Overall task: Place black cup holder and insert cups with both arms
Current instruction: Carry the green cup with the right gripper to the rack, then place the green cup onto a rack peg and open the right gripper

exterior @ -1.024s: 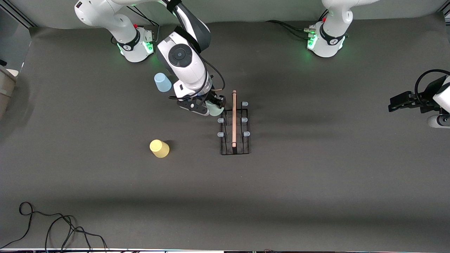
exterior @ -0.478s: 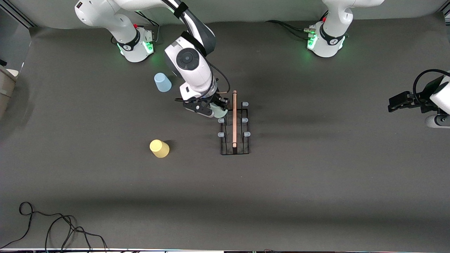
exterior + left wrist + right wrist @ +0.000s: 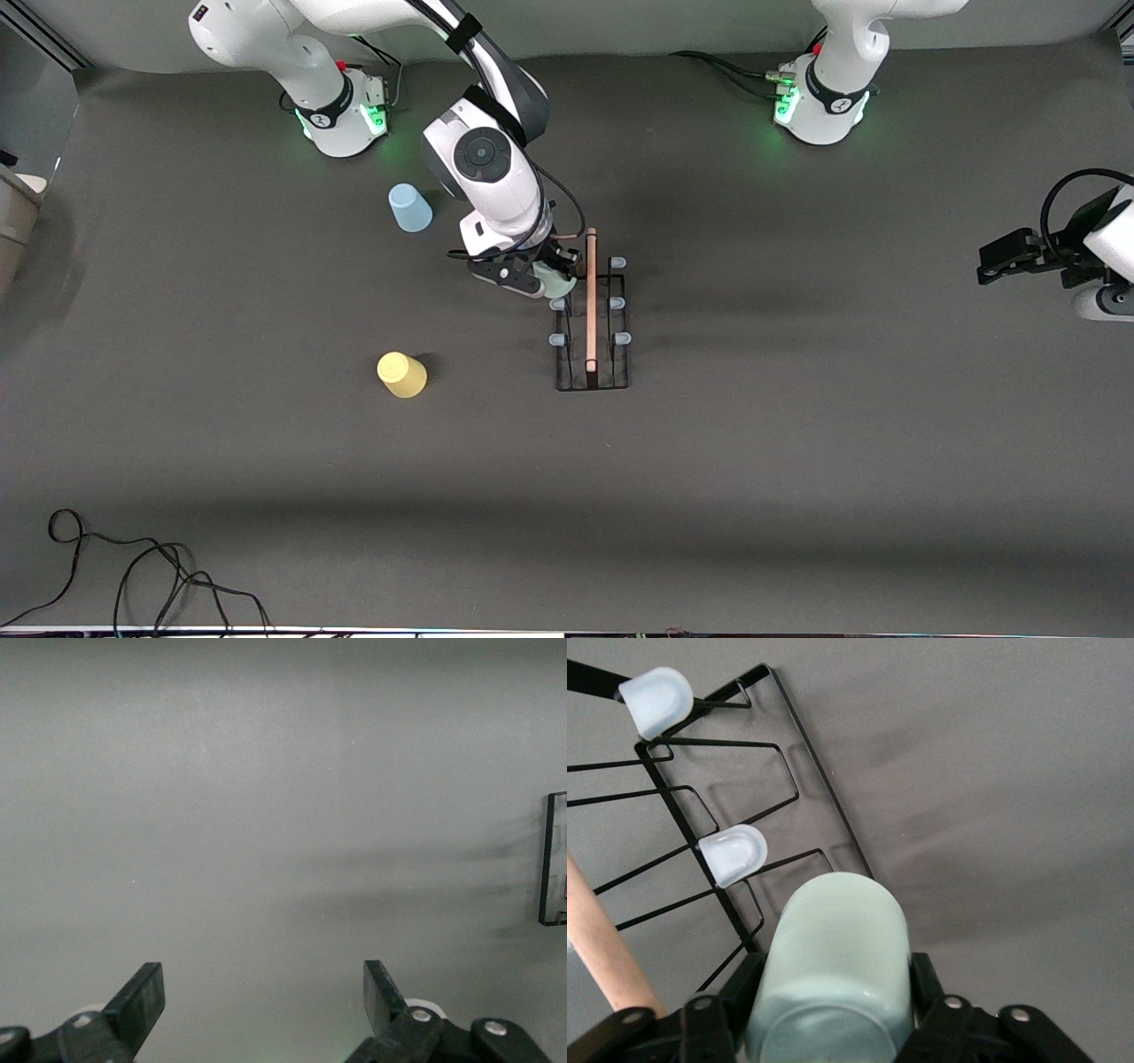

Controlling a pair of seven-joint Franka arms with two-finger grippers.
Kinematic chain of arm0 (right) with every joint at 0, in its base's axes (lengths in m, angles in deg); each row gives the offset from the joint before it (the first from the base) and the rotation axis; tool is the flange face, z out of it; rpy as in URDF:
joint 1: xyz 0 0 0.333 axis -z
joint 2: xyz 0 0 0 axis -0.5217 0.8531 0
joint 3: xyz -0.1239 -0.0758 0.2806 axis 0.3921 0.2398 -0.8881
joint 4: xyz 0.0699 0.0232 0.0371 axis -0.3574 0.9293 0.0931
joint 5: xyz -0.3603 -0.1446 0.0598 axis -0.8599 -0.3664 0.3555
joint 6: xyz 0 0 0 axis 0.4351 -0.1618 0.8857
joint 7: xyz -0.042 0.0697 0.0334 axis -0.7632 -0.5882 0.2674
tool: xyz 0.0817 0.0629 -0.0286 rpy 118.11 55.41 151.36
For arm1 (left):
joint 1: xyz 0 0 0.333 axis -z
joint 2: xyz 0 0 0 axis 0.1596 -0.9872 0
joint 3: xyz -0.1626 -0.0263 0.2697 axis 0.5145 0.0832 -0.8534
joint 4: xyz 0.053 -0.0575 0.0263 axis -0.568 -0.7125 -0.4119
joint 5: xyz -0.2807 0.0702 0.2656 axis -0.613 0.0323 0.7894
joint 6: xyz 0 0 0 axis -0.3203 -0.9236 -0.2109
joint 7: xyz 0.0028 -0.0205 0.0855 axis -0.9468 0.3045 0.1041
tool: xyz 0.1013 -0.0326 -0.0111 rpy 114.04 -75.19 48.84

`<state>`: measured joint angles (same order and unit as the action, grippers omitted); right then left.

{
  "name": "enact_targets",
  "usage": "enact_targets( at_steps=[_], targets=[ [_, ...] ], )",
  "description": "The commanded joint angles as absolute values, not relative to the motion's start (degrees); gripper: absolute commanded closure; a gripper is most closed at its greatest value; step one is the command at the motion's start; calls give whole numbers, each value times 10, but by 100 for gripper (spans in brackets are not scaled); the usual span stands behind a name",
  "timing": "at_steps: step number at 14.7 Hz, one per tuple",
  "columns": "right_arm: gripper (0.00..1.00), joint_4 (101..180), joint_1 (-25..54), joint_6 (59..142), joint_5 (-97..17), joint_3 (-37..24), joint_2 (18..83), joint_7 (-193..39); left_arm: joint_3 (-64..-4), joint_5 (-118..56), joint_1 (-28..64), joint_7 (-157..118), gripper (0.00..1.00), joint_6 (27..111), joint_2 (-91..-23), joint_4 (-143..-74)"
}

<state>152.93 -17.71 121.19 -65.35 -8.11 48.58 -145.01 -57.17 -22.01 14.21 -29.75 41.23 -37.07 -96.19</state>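
Note:
The black cup holder (image 3: pixel 592 354) stands mid-table, its wooden rod handle (image 3: pixel 590 301) running along its length. My right gripper (image 3: pixel 547 276) is shut on the pale grey-green cup (image 3: pixel 558 282) and holds it over the rack's corner nearest the bases, on the right arm's side. In the right wrist view the cup (image 3: pixel 837 974) sits between the fingers (image 3: pixel 921 979), beside a capped prong (image 3: pixel 733 855) and the rack's wire (image 3: pixel 815 771). The light blue cup (image 3: pixel 409 208) and the yellow cup (image 3: pixel 402 374) rest on the table. My left gripper (image 3: pixel 997 261) is open and empty, waiting at the left arm's end.
Black cables (image 3: pixel 133 576) lie at the table's near corner on the right arm's end. Both green-lit bases (image 3: pixel 350 120) (image 3: pixel 819 111) stand along the table's edge farthest from the front camera. The left wrist view shows bare mat and a corner of the rack (image 3: pixel 554 859).
My right gripper has carried the grey-green cup a little closer to the rack's handle and over its corner prong. The left arm has barely moved.

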Motion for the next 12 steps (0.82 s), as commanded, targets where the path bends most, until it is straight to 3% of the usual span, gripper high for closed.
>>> enact_targets(
  at_steps=[1,6,10,12],
  targets=[
    [0,1511,-185,1212,-651,-74,492,-1465,-562,-211,134,-300,0,414,-381,-952],
    [0,1495,-177,1185,-654,-69,478,-1454,-562,-211,138,-304,0,416,-391,-955],
    [0,1386,-169,959,-663,-1,462,-1353,-561,-217,138,-306,0,418,-396,-958],
    [0,1351,-169,901,-663,40,461,-1284,-558,-212,140,-301,0,416,-392,-959]
  ],
)
